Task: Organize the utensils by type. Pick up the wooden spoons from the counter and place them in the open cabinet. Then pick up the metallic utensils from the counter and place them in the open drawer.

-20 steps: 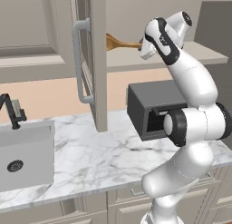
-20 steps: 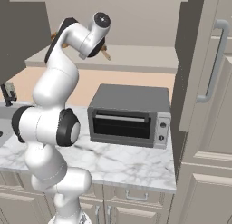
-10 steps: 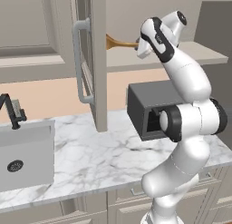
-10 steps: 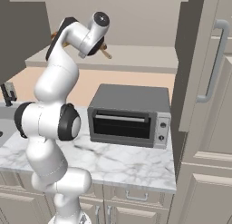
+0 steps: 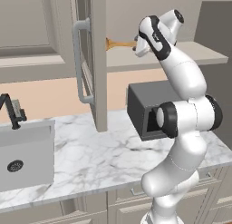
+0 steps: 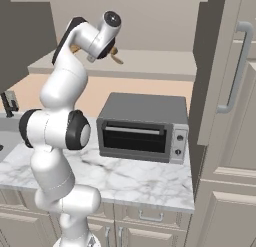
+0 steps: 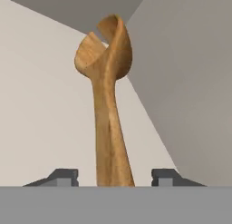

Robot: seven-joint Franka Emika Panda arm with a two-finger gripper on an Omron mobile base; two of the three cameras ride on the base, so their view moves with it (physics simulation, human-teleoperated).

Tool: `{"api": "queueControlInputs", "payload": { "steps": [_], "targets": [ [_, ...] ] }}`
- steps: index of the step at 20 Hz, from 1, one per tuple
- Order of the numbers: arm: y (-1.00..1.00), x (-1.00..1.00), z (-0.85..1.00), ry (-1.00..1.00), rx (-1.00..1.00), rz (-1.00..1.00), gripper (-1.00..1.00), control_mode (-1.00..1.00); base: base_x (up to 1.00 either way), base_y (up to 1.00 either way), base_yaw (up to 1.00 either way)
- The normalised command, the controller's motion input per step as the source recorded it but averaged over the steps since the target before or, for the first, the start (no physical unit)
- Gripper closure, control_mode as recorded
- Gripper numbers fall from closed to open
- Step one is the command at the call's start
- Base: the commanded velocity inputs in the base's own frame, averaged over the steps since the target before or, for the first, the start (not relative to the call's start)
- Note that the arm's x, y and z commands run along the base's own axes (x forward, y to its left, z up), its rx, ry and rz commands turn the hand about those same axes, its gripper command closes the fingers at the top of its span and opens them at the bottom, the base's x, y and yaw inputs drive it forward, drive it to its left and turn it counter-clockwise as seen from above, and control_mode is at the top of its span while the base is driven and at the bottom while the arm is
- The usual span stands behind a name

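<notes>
Gripper (image 7: 115, 177) jaws stand parted with a clear gap on each side of the wooden spoon (image 7: 108, 105) handle, so nothing clamps it; the orange-brown spoon points toward twelve o'clock in the hand view, over the pale cabinet shelf (image 5: 190, 55). Risk, as I judge it: the smooth, rounded handle could roll or slide off the flat shelf edge if it lands tilted.

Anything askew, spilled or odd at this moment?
Nothing spilled or damaged. The wooden spoon lies between the gripper's spread fingertips, neither visibly touching it, above the cabinet shelf. The toaster oven sits squarely on the counter.
</notes>
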Motion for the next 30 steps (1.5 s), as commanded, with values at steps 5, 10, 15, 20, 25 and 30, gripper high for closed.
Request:
{"api": "queueControlInputs", "payload": {
  "steps": [5, 10, 15, 20, 25, 30],
  "targets": [
    [0.0, -0.03, 0.18, -0.01, 0.0, 0.0, -1.0, -1.0, 0.0, 0.0, 0.0],
    [0.0, -0.45, 0.34, -0.11, -0.04, 0.0, -1.0, -1.0, 0.0, 0.0, 0.0],
    [0.0, -0.84, 0.0, -0.04, -0.02, 0.0, -1.0, -1.0, 0.0, 0.0, 0.0],
    [0.0, -0.99, 0.09, -0.06, 0.0, 0.0, -1.0, -1.0, 0.0, 0.0, 0.0],
    [0.01, -1.0, 0.35, 0.01, 0.05, -0.08, -1.0, -1.0, 0.0, 0.0, 0.0],
    [0.07, -1.0, 0.21, 0.13, 0.11, -0.26, -1.0, -1.0, 0.0, 0.0, 0.0]
  ]
}}
